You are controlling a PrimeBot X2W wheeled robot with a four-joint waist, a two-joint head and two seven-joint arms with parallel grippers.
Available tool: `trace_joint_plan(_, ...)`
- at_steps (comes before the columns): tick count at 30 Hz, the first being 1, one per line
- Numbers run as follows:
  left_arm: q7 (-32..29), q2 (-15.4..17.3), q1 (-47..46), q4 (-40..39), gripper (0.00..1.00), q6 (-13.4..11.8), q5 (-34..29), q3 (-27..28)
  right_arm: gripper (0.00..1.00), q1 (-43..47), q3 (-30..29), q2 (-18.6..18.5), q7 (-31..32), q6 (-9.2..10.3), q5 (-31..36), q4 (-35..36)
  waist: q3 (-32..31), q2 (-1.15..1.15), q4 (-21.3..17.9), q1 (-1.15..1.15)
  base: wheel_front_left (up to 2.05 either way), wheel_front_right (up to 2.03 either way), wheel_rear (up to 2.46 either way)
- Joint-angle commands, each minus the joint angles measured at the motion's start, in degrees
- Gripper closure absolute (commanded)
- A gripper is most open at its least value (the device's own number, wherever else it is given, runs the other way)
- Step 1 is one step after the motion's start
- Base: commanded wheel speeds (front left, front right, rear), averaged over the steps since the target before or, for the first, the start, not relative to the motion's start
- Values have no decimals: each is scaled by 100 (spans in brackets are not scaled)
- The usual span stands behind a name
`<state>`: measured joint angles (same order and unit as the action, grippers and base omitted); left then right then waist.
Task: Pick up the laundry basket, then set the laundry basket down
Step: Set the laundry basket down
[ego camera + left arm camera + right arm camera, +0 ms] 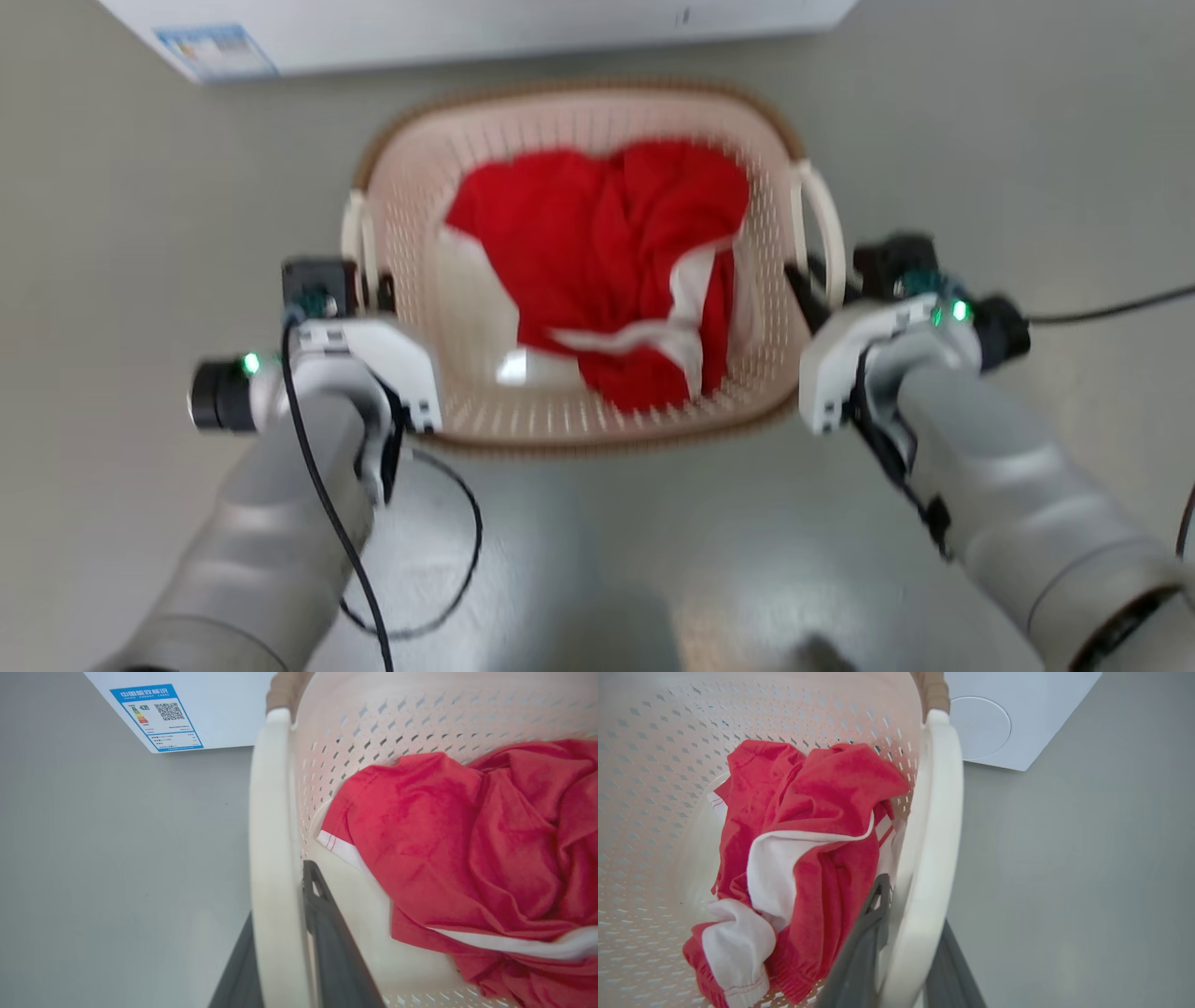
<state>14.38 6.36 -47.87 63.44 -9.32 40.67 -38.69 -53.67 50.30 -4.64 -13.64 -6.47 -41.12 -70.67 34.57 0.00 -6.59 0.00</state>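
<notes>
Between both claws: laundry basket gripped at its two side handles.
Left claw is clamped on the left handle and right claw on the right handle, one finger on either side of each loop. The basket lies straight ahead, its long axis running claw to claw, equally near both arms. Whether it touches the floor cannot be told. A red garment lies inside it; the washing machine stands beyond.

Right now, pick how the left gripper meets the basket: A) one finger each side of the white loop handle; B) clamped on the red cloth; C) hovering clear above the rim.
A: in the left wrist view the left gripper straddles the handle of the laundry basket, one dark finger inside, one outside.
</notes>
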Motion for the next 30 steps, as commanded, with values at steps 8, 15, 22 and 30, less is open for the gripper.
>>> trace_joint_plan(8,62,216,-710,-514,100,-196,-640,546,100,-624,-724,91,-134,-102,1108,334,1484,0,64,0,0,0,0)
trace_joint_plan(15,62,197,-923,-753,100,-294,-1027,957,100,-668,-1415,111,-135,-102,1888,530,1816,0,104,0,0,0,0)
trace_joint_plan(22,62,145,-883,-834,100,-258,-1396,1233,100,-486,-1922,156,-135,-102,2388,680,1885,0,103,0,0,0,0)
trace_joint_plan(30,62,142,-897,-750,100,-159,-1669,1418,100,-320,-2239,173,-135,-102,2618,815,1967,0,77,0,0,0,0)
